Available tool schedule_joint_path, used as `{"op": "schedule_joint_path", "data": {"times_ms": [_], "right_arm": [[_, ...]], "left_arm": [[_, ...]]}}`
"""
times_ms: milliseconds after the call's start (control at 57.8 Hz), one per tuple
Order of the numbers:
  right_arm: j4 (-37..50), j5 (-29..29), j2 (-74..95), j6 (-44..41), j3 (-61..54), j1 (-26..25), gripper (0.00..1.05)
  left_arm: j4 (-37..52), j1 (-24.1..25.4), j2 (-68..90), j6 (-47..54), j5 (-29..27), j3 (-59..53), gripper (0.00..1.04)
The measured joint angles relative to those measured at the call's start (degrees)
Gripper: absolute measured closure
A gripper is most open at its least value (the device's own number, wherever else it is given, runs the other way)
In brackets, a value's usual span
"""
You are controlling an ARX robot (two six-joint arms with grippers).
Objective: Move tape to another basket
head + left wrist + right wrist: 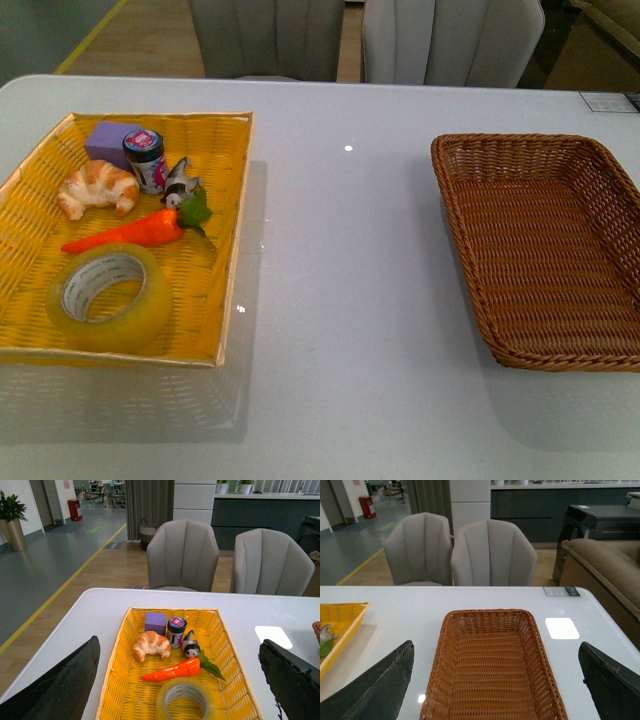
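The tape (107, 297), a wide yellowish roll with a white core, lies flat at the near end of the yellow tray (232, 215). It also shows in the left wrist view (186, 701). The brown wicker basket (470, 250) stands empty on the right of the table; it shows in the right wrist view (445, 660) too. My left gripper (182, 692) is open, held above and behind the tray's near end. My right gripper (495, 690) is open, held above the basket's near end. Neither arm shows in the front view.
The yellow tray also holds a croissant (98, 187), a purple block (110, 138), a small jar (145, 158), a toy animal (180, 182) and a toy carrot (135, 229). Two grey chairs (450, 40) stand behind the white table (340, 300).
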Motion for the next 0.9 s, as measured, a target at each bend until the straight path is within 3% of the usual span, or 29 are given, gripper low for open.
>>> {"op": "schedule_joint_path", "data": {"times_ms": [502, 571, 605, 726, 899], "right_arm": [[0.0, 0.0, 0.0, 0.0, 0.0, 0.0, 0.09], [0.0, -0.1, 0.0, 0.0, 0.0, 0.0, 0.09], [0.0, -0.1, 0.0, 0.0, 0.0, 0.0, 0.09], [0.0, 0.0, 0.0, 0.0, 0.0, 0.0, 0.09], [0.0, -0.1, 0.0, 0.0, 0.0, 0.0, 0.09]], "left_arm": [[0.0, 0.0, 0.0, 0.0, 0.0, 0.0, 0.09], [-14.7, 3.3, 11.8, -0.6, 12.1, 7.2, 0.09], [-14.7, 3.3, 16.5, -0.6, 13.1, 8.7, 0.09], [-4.5, 3.1, 32.5, -0.6, 12.2, 12.2, 0.09], [17.4, 2.1, 62.4, 0.7, 7.1, 18.3, 0.09]]}}
